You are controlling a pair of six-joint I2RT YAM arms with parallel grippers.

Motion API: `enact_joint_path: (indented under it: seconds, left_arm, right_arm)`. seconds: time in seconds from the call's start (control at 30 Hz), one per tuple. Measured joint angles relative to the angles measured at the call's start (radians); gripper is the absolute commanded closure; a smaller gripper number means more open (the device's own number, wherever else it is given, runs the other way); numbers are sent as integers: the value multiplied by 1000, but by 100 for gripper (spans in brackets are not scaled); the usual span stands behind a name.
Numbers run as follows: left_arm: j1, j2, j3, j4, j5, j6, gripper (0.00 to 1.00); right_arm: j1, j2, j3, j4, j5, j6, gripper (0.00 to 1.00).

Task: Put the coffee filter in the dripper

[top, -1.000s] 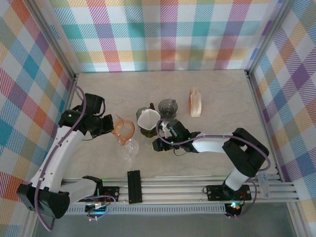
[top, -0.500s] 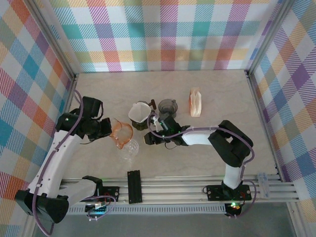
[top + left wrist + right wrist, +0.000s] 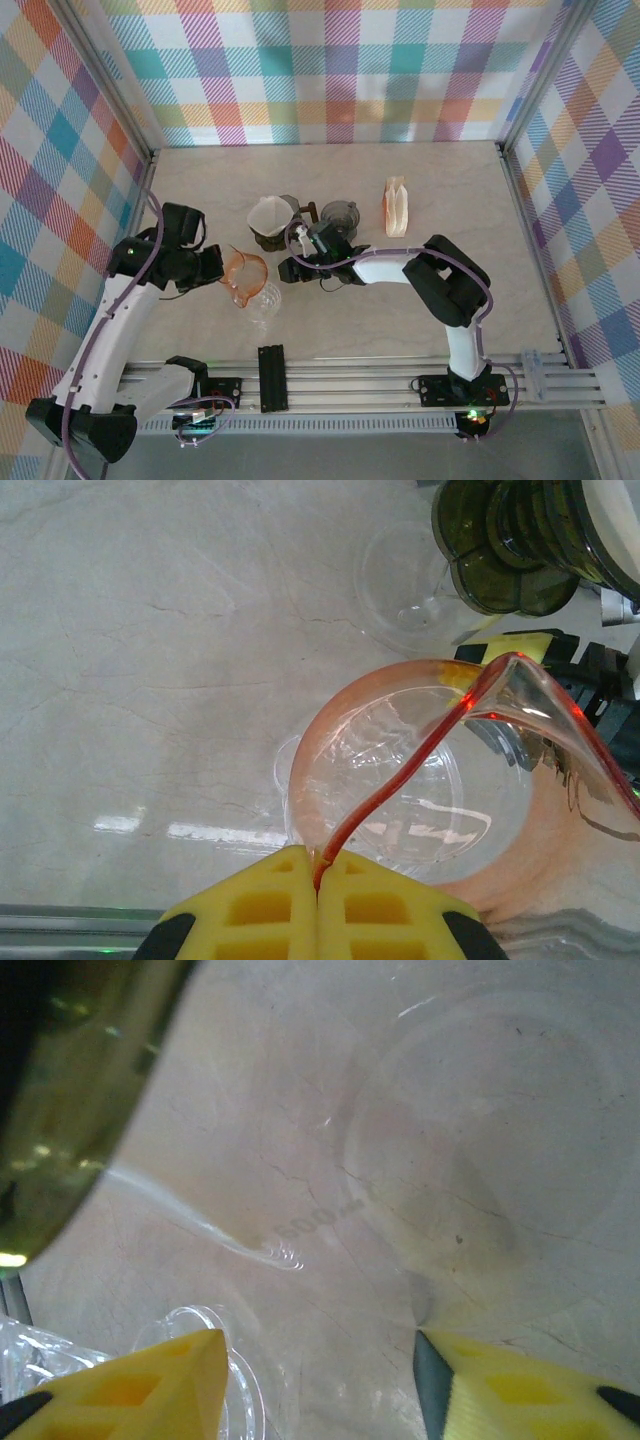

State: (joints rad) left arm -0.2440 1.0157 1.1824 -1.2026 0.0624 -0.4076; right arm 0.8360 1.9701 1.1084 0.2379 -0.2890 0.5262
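Saw the left end effector (image 3: pixel 318 865) pinched tight on the orange dripper's (image 3: pixel 246 272) rim. Found the right end effector (image 3: pixel 320 1345) partly spread, low over the desk (image 3: pixel 450 180); could not tell what it touched. Spotted the white coffee filter (image 3: pixel 268 213) inside the green dripper (image 3: pixel 270 238), just beside it.
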Motion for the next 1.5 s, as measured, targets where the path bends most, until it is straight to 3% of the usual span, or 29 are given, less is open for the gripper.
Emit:
enact_joint_path:
  seconds: [0.13, 0.3, 0.57, 0.73, 0.87, 1.1, 1.5]
  left_arm:
    - [-35, -11, -11, 1, -5, -22, 100]
    - [-153, -13, -11, 4, -43, -64, 100]
    - [-466, 39, 1, 39, -163, -180, 100]
    - [-636, 199, 20, 129, -213, -239, 100]
    - [-692, 363, 37, 220, -220, -257, 100]
    - [-705, 573, 94, 290, -241, -250, 100]
    - [-731, 680, 128, 299, -292, -224, 100]
  right_arm:
    - [0, -55, -71, 5, 11, 13, 37]
    - [3, -239, -240, -9, 47, 32, 33]
    - [5, -709, -505, -170, 256, 48, 29]
    - [5, -980, -594, -342, 402, 64, 26]
    - [5, -1135, -617, -470, 472, 71, 25]
    - [5, -1209, -639, -578, 521, 91, 22]
    - [5, -1217, -669, -614, 536, 121, 21]
